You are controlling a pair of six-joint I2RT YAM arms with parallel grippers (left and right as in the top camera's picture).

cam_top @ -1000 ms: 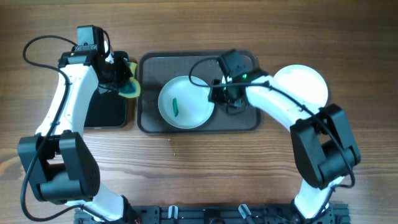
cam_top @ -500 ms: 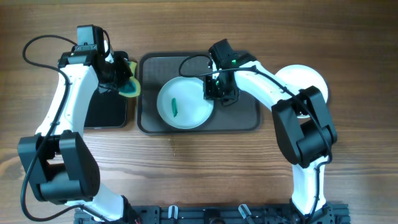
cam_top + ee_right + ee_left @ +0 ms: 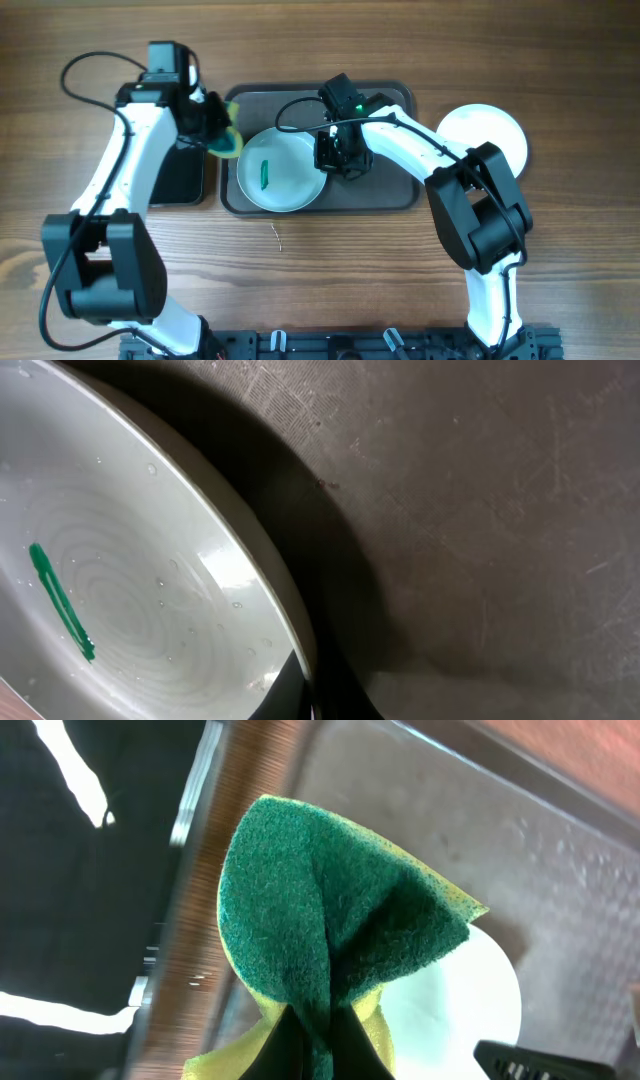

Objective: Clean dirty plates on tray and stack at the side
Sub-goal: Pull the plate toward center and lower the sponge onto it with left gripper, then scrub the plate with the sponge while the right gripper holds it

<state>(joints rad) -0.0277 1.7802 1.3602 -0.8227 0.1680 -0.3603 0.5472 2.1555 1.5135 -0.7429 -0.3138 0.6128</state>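
A pale blue plate (image 3: 279, 171) with a green smear (image 3: 265, 173) lies on the left half of the dark tray (image 3: 385, 185). My right gripper (image 3: 325, 155) is shut on the plate's right rim; in the right wrist view the plate (image 3: 130, 580) and smear (image 3: 60, 603) fill the left, with the tray floor (image 3: 480, 510) beside it. My left gripper (image 3: 222, 130) is shut on a green and yellow sponge (image 3: 228, 142), held over the tray's left edge next to the plate. The sponge (image 3: 340, 920) fills the left wrist view, with the plate (image 3: 455, 1010) below. A white plate (image 3: 485, 135) sits on the table right of the tray.
A smaller glossy black tray (image 3: 180, 175) lies left of the dark tray, under my left arm; it also shows in the left wrist view (image 3: 70, 890). Bare wooden table (image 3: 330, 270) surrounds everything.
My right gripper has dragged the pale blue plate leftwards on the tray. My left gripper has moved right with the sponge, from over the black tray to the dark tray's left edge.
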